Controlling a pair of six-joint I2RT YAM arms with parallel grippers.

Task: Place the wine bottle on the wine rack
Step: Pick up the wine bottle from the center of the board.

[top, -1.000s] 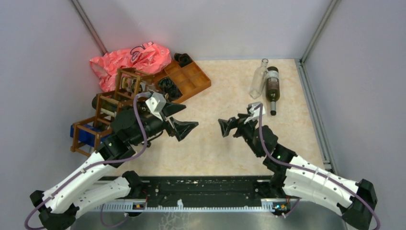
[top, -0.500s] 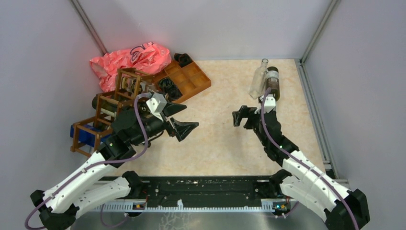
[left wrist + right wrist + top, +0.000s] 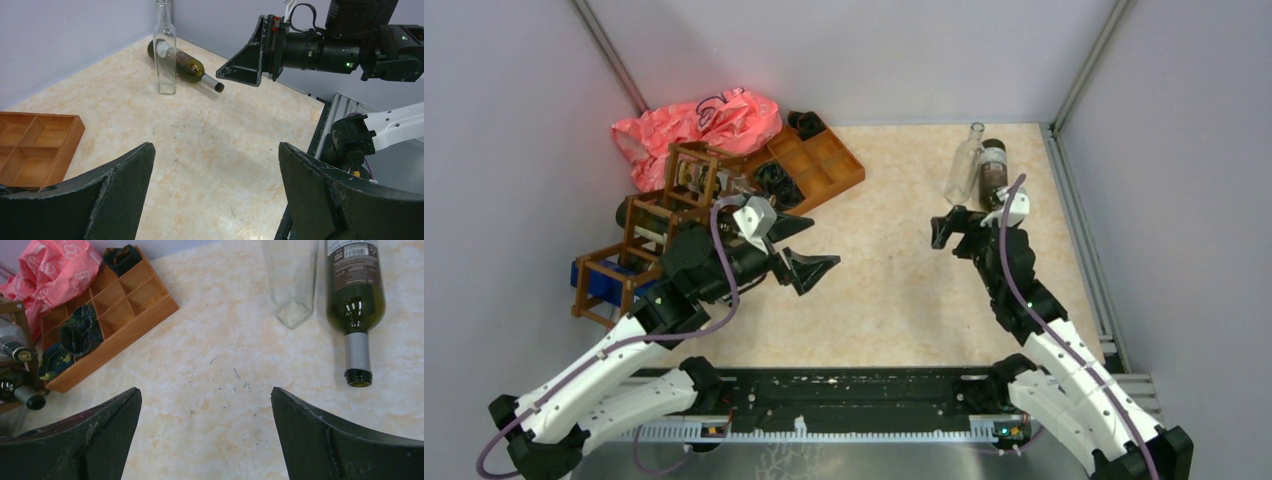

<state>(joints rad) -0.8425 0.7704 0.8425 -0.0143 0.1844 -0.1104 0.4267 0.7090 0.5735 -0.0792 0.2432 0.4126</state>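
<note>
The wine bottle [image 3: 992,172] is dark green and lies on its side at the far right of the table; it also shows in the wrist views [image 3: 355,290] [image 3: 182,62]. Its neck points toward the near edge. My right gripper [image 3: 952,228] hovers open just short of it, and in its own view [image 3: 206,392] the bottle lies ahead and right of the empty gap. The dark wooden wine rack [image 3: 664,215] stands at the far left with bottles in it [image 3: 15,352]. My left gripper [image 3: 824,242] hangs open beside the rack, with nothing between its fingers [image 3: 125,195].
A clear glass bottle [image 3: 964,165] stands upright just left of the wine bottle. An orange-brown compartmented tray [image 3: 819,160] with dark cloth items and a pink plastic bag [image 3: 694,125] sit behind the rack. A blue object [image 3: 596,282] lies under the rack's near end.
My right arm has swung from the table's middle toward the far right, closing in on the lying wine bottle, jaws still open. The left arm has not moved.
</note>
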